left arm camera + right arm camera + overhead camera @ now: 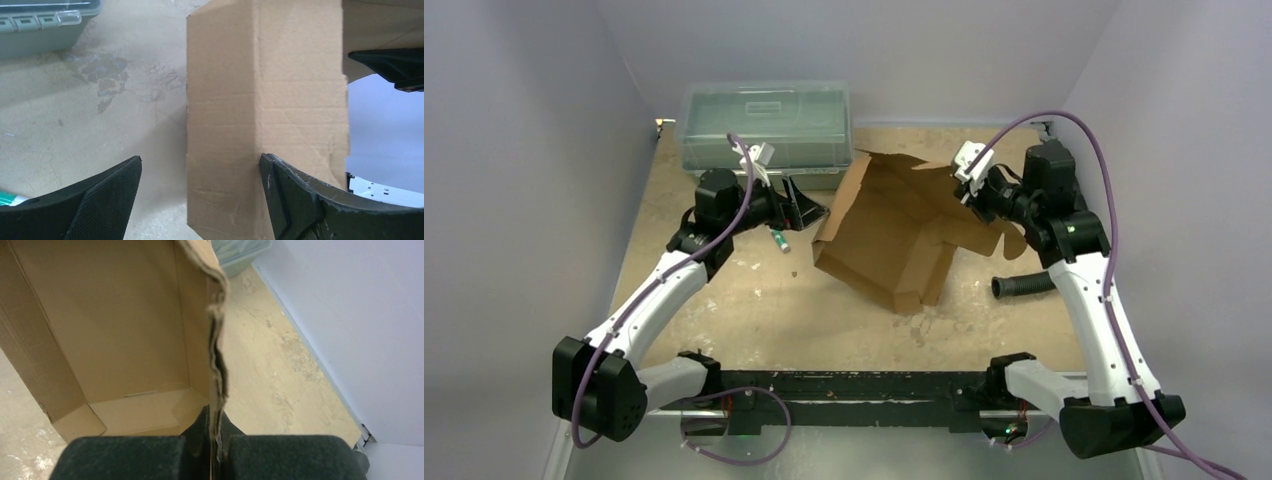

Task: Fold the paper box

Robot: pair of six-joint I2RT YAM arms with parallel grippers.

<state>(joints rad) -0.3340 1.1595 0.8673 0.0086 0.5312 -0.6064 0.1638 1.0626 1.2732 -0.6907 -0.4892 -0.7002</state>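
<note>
Right tool [216, 442] pinches the paper box [894, 235] rim; left tool [200, 167] gapes empty; we judge it light, bendy: grip near creases.

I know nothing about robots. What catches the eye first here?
A half-folded brown paper box stands tilted in the middle of the table. The right gripper is pinched shut on its crumpled edge, while the left gripper gapes open at its left wall. Behind them, at the far edge, sits a clear greenish plastic bin.
</note>
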